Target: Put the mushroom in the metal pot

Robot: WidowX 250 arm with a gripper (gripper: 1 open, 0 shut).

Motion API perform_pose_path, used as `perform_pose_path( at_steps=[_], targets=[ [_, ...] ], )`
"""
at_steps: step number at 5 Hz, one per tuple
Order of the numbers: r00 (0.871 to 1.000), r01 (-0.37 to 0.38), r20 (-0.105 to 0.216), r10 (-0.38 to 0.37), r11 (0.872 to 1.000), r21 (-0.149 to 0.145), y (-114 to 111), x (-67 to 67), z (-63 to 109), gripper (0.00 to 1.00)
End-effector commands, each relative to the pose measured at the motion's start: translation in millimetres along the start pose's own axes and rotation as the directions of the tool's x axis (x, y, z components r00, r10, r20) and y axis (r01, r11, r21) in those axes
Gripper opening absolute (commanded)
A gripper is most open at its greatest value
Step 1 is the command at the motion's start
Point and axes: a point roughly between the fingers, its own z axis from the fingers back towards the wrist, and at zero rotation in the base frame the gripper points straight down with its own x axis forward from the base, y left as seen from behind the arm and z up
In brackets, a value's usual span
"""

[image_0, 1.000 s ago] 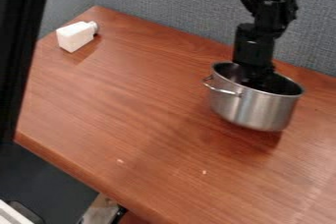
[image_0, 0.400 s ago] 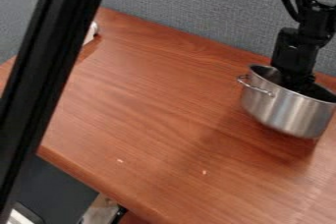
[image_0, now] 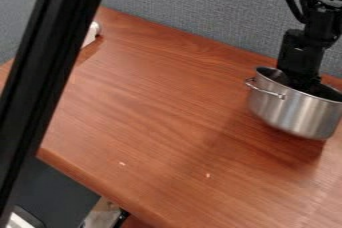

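Though the mushroom cannot be seen, likely hidden inside the metal pot (image_0: 297,107) on the worktop (image_0: 160,102), it should be light and rigid, best pinched by its stem; the fingers (image_0: 297,72) are down inside the pot, hidden below its rim.

Low-resolution, soft overall, with fine detail lost. Evenly lit from above, moderately bright; wood grain of the table (image_0: 160,102) readable across its middle, with a pale sheen toward the right edge. Bright glare streaks on the wall of the metal pot (image_0: 297,110), and a faint dark shadow under it at the table's right edge. Dark diagonal bar (image_0: 54,72) across the left side, blurred and out of focus. Arm and gripper (image_0: 299,70) black, nearly featureless against the grey backdrop. Bottom left corner murky.
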Motion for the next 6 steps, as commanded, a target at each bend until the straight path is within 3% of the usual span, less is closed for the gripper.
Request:
perform_pose_path(
  at_steps=[1, 2, 3, 4, 5, 6],
  targets=[
    [1.0, 0.006, 0.004, -0.006, 1.0, 0.002, -6.5, 0.8, -12.9, 1.0],
    [0.998, 0.042, 0.042, -0.043, 0.999, 0.035, -4.6, 4.3, -24.1, 0.0],
    [0.994, 0.075, 0.077, -0.08, 0.995, 0.067, -1.4, 8.0, -31.5, 0.0],
    [0.988, 0.105, 0.106, -0.116, 0.989, 0.103, 2.9, 12.1, -34.3, 1.0],
    [0.991, 0.037, 0.122, -0.048, 0.995, 0.088, -11.9, 11.7, -31.2, 0.0],
    [0.99, -0.033, 0.136, 0.023, 0.997, 0.072, -28.4, 11.6, -28.7, 1.0]
  ],
)
